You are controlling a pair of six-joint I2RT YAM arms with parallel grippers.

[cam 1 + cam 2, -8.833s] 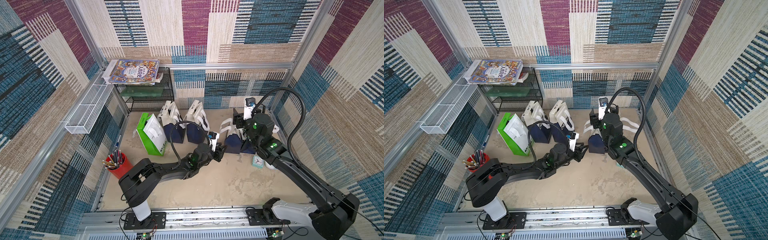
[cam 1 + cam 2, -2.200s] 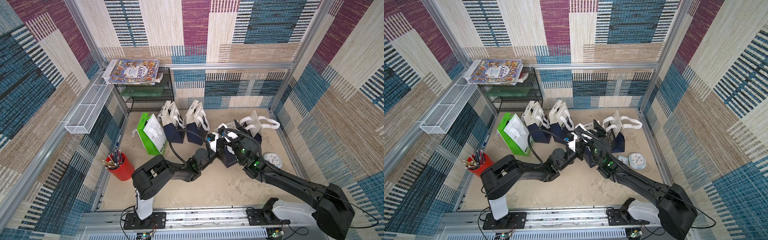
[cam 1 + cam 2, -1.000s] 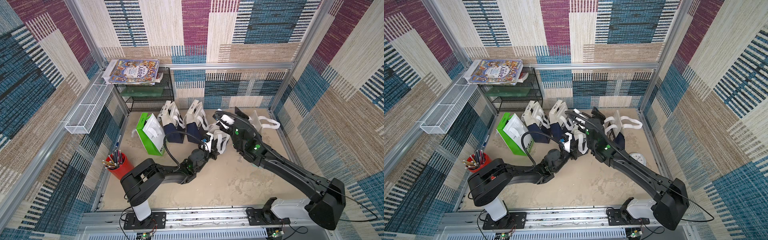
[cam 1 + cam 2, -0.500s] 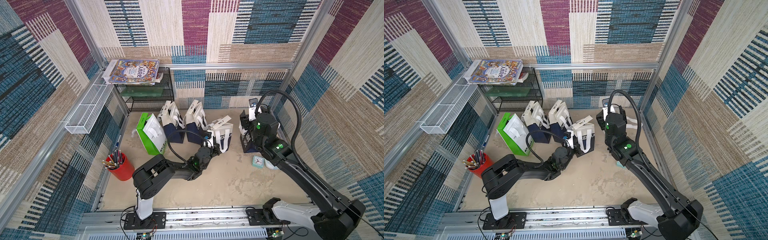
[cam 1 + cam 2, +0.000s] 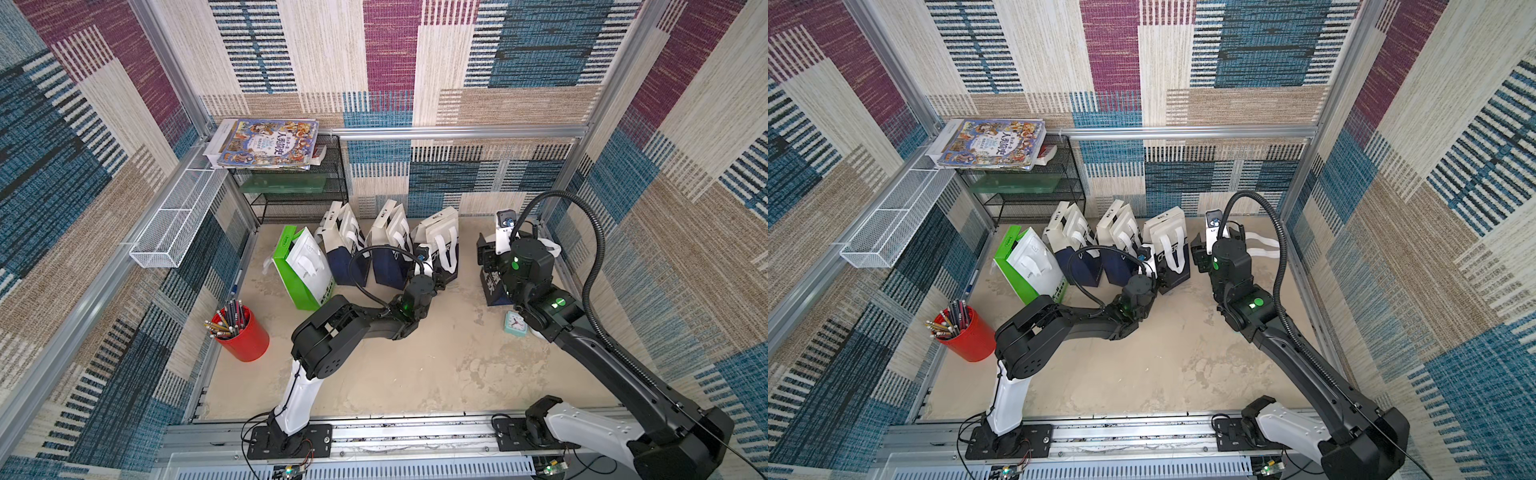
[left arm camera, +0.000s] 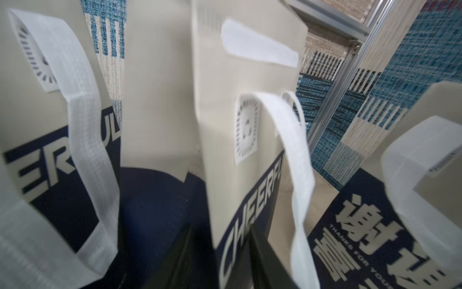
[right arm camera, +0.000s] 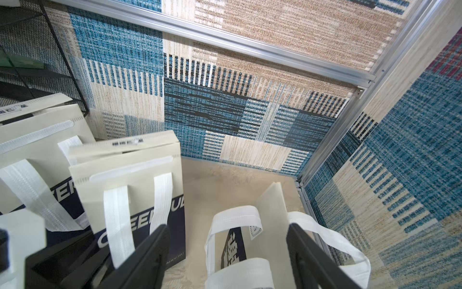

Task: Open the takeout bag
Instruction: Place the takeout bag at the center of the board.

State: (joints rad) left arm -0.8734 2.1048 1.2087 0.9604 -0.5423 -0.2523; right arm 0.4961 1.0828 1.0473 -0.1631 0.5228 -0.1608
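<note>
1. Left arm point(image 5: 353, 322): the white lower link rose from the rail base to a raised black elbow. The forearm ran low, almost level over the floor, toward the row of bags at the back.
2. Left gripper point(image 5: 436, 275) was at about mid-height of the takeout bag point(image 5: 441, 243), wrist aimed at the bag's front face.
3. Left wrist view (blurred): the dark fingers point(image 6: 265, 257) stood partly open with the bag's upright edge in the gap, and nothing was clamped.
4. The takeout bag stood upright, third in the row, just beside two like bags point(image 5: 388, 245). A green bag point(image 5: 305, 270) stood at the row's far left end. Whether its mouth was open could not be told.
5. Right arm point(image 5: 602, 357): a long link climbed from the near right base toward the back wall, and the wrist pointed forward, nearly level, close to the right wall.
6. Right gripper point(image 7: 227, 229) hung above a navy bag point(image 5: 494, 286). Its fingers point(image 7: 150, 252) were spread wide and empty, and the bag's white handle loops lay under the gap.
7. A small clock point(image 5: 515, 323) lay on the floor just beside the right forearm.
</note>
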